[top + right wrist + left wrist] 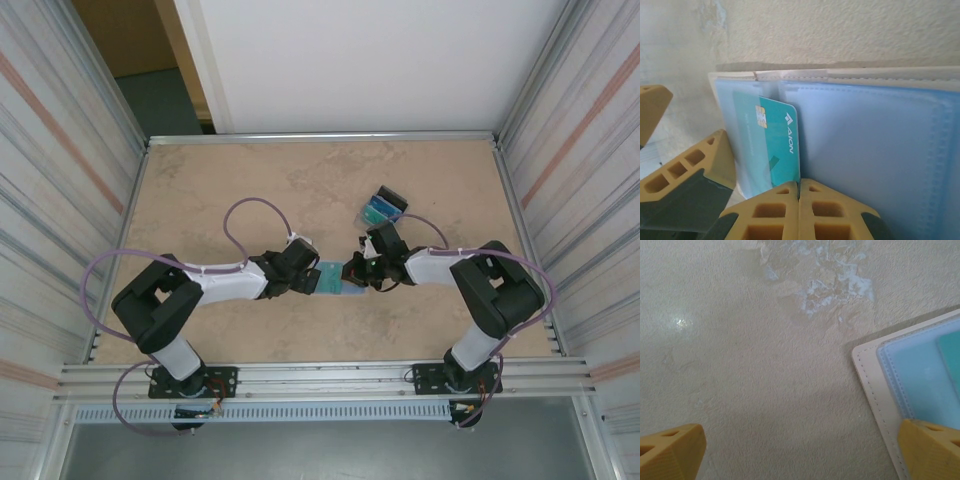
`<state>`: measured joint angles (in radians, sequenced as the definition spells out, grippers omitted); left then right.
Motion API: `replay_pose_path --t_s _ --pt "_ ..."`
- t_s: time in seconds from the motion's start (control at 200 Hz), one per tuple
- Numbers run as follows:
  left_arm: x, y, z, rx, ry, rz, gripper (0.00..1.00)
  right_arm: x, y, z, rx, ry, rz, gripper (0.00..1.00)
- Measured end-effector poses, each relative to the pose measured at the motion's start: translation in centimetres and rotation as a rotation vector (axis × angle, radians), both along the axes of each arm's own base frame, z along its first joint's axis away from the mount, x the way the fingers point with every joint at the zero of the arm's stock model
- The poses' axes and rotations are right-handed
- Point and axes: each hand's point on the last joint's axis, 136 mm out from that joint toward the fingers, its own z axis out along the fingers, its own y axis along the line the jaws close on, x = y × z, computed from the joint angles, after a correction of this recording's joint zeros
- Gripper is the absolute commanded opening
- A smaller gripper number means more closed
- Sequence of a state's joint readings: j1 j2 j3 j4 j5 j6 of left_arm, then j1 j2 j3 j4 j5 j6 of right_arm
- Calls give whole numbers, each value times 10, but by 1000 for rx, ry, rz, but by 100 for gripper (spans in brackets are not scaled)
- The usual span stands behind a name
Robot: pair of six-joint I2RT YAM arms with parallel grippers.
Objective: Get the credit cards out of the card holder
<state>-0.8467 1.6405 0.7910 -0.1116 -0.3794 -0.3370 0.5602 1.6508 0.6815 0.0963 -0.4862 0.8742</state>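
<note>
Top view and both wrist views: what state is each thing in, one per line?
Tan folding card holder with pale blue panels: open, flat on the table.
Teal plastic credit card: partly out of its sleeve.
Left gripper: open, one finger over the holder's edge.
Right gripper: shut at the card's edge.
Clear plastic tray: holds cards.

Teal credit card (782, 145): white "AION" lettering beside logo mark; smaller print illegible.

A beige, marble-patterned bench (250, 180) is recorded, with faint pale mottling on its surface. It is enclosed left and right by striped walls (60, 150) and behind by a plain white panel (380, 60). An aluminium rail (330, 372) is fixed along the near edge. Lighting is even.
</note>
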Motion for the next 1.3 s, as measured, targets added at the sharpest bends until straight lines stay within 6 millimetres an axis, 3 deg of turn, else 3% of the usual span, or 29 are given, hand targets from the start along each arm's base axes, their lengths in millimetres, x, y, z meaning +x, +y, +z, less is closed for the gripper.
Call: replay_pose_path --t_s 0.396,0.697,1.002,1.303 --pt "0 0 1 10 4 -7 99 3 -28 10 -97 -36 -20 0" --pt "5 -6 11 17 -9 -39 99 2 -33 13 -136 -48 -8 0" --pt "9 -39 33 7 -61 -135 99 2 -33 13 -138 -55 1 0" --pt "1 -58 12 91 -37 -221 99 1 -36 18 -146 -65 -7 0"
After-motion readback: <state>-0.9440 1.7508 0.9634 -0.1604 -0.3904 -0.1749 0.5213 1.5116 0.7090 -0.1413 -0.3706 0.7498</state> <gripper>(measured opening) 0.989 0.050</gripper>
